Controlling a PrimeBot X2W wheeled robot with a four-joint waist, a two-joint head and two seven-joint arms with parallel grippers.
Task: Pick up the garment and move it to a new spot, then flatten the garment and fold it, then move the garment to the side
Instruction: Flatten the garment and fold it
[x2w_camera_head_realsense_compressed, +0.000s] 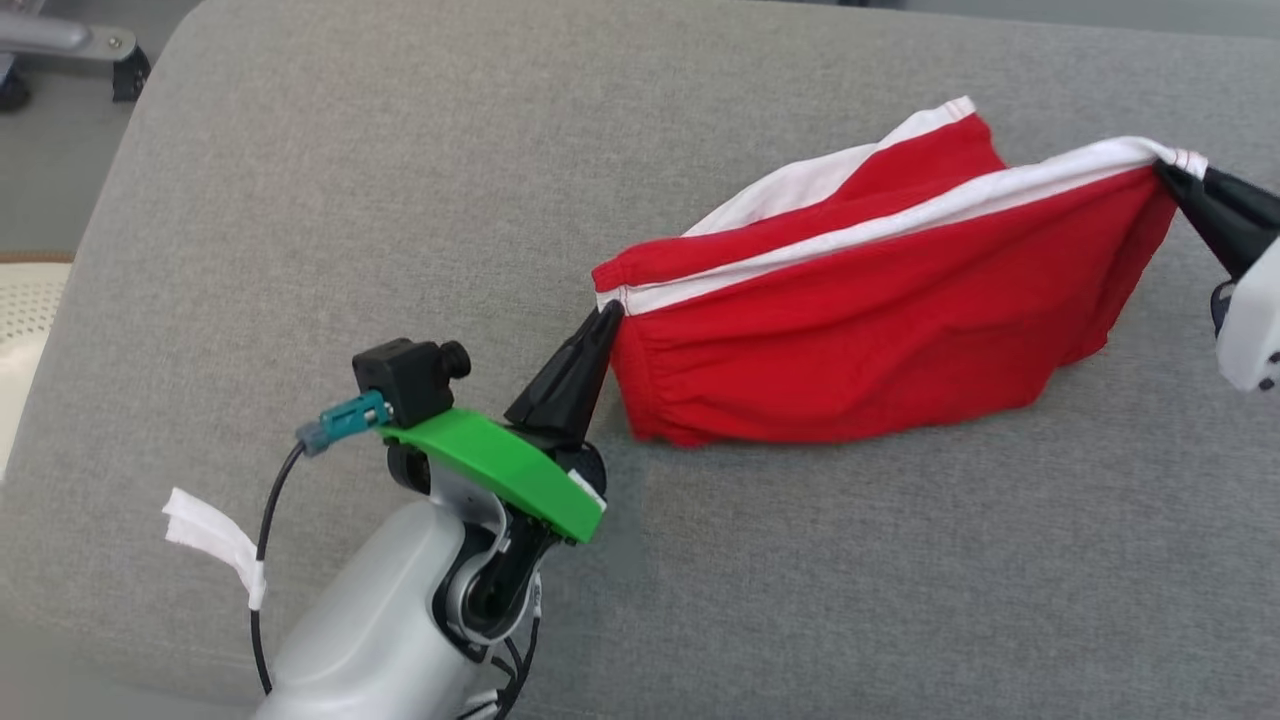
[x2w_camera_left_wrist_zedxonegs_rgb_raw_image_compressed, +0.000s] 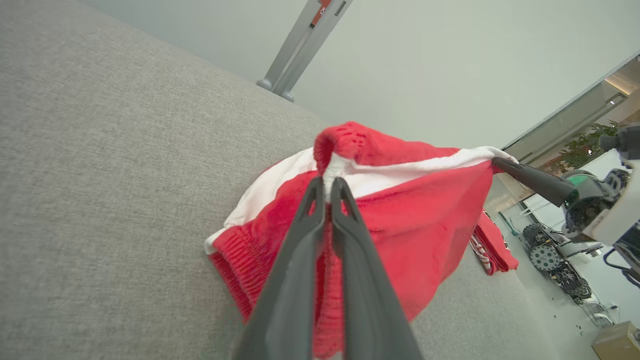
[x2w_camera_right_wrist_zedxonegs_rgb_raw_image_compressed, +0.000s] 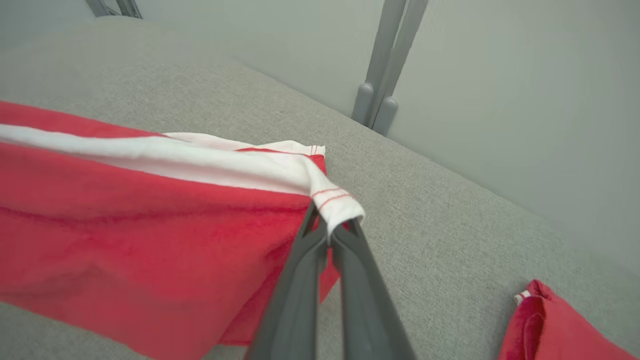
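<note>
Left gripper (x2w_camera_left_wrist_zedxonegs_rgb_raw_image_compressed: 327, 182): both dark fingers pressed together on the white band of the garment, at its raised near corner.
Garment (x2w_camera_left_wrist_zedxonegs_rgb_raw_image_compressed: 425, 225): red with a white band, lifted at two corners, its gathered red edge sagging onto the bench.
Right gripper (x2w_camera_left_wrist_zedxonegs_rgb_raw_image_compressed: 497, 162): at the right, its tip meets the band's far end.
Bench (x2w_camera_left_wrist_zedxonegs_rgb_raw_image_compressed: 100, 175): grey woven fabric.
Second red cloth (x2w_camera_left_wrist_zedxonegs_rgb_raw_image_compressed: 492, 250): lies just beyond the garment, partly hidden by it.
Metal post (x2w_camera_left_wrist_zedxonegs_rgb_raw_image_compressed: 300, 45): grey, stands behind the bench.

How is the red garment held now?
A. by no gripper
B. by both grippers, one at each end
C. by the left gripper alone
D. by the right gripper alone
B: the left gripper and the right gripper each pinch one end of the garment.
</note>
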